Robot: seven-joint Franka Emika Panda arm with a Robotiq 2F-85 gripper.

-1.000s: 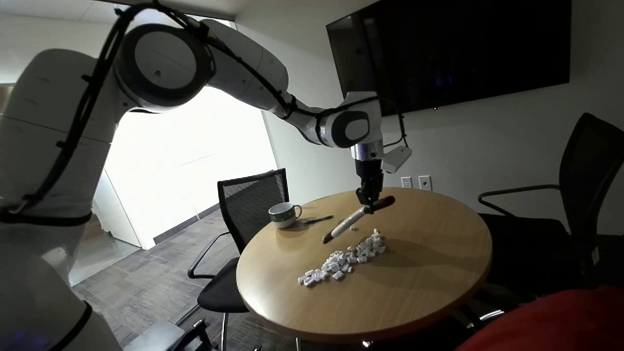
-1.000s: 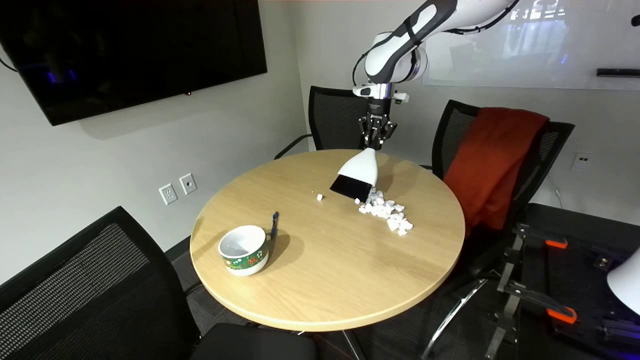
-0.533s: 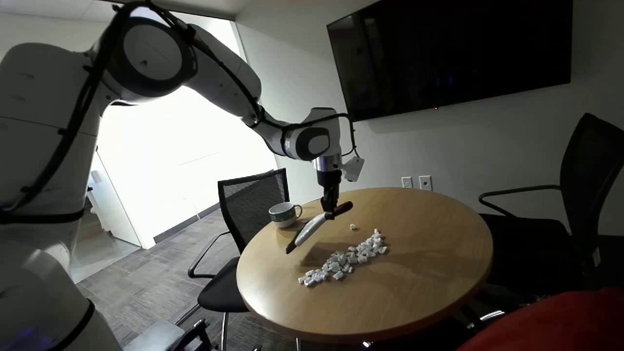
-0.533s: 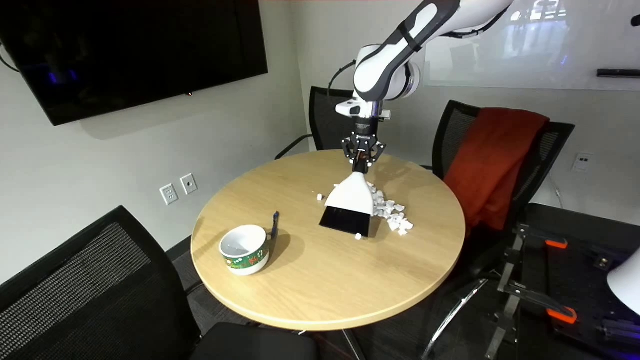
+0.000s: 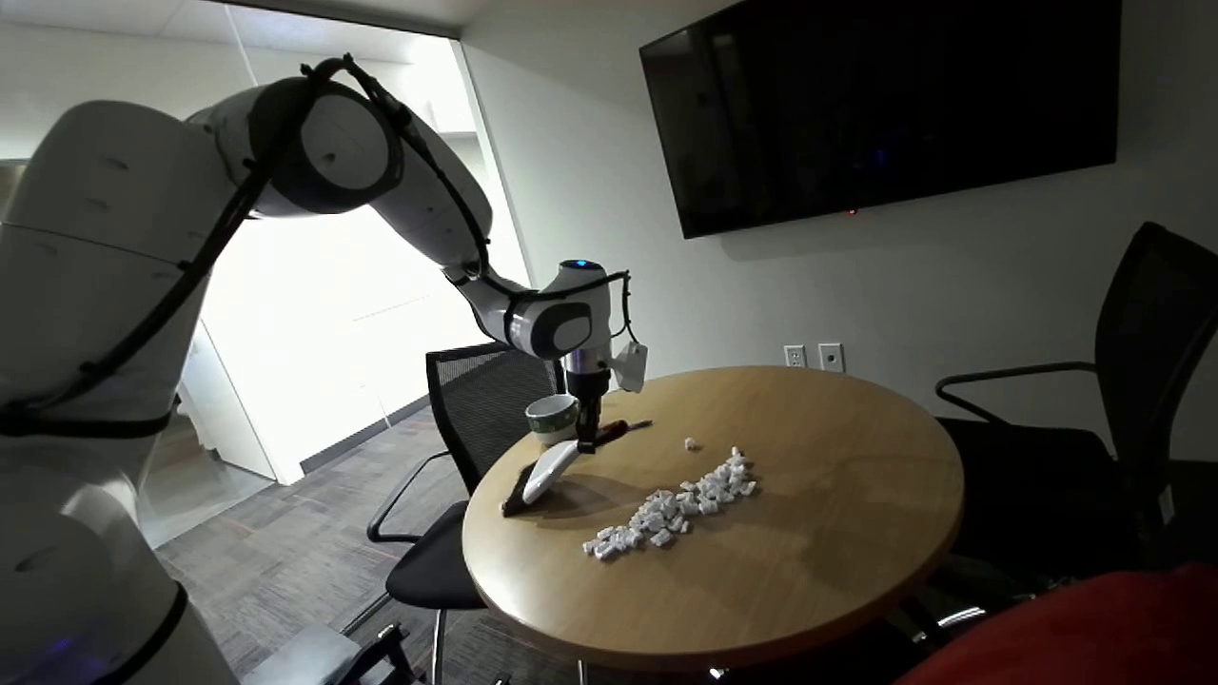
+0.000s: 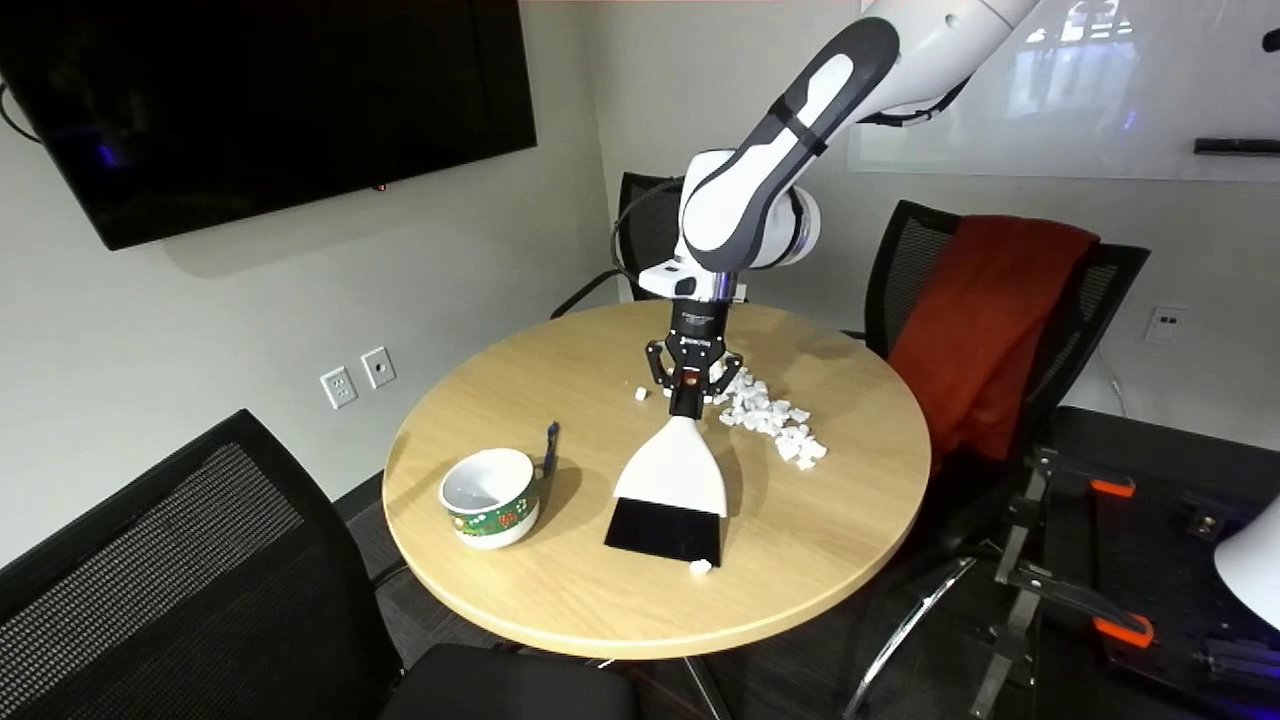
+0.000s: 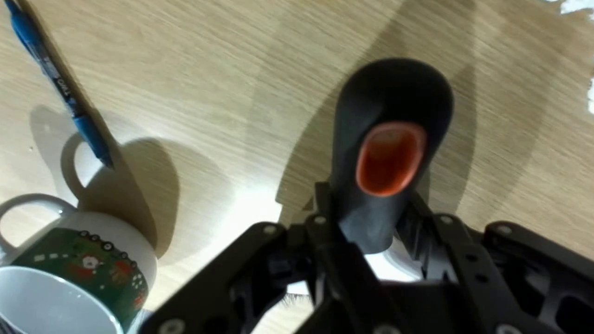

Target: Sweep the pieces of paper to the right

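The pieces of paper form a long loose cluster of white bits [image 5: 657, 514] on the round table, also in an exterior view [image 6: 765, 412]. A stray bit [image 6: 641, 394] lies apart from it. My gripper [image 6: 688, 385] is shut on the dark handle of a brush [image 6: 675, 470] with a white head and black bristles. In the wrist view the handle [image 7: 394, 93] with its orange hole sits between the fingers [image 7: 369, 202]. The bristles are low at the table, between cluster and mug; contact is unclear. One bit [image 6: 700, 566] is at the bristles' corner.
A green and white mug [image 6: 490, 500] stands close beside the brush, also in the wrist view [image 7: 93, 264]. A blue pen [image 7: 55, 83] lies by its handle. The round table's edge [image 6: 640, 650] is near the bristles. Chairs [image 5: 495, 409] surround the table.
My gripper has carried the brush from above the cluster's far end toward the mug's side and down to the table. The bit at the bristles moved along with it. The cluster looks unchanged.
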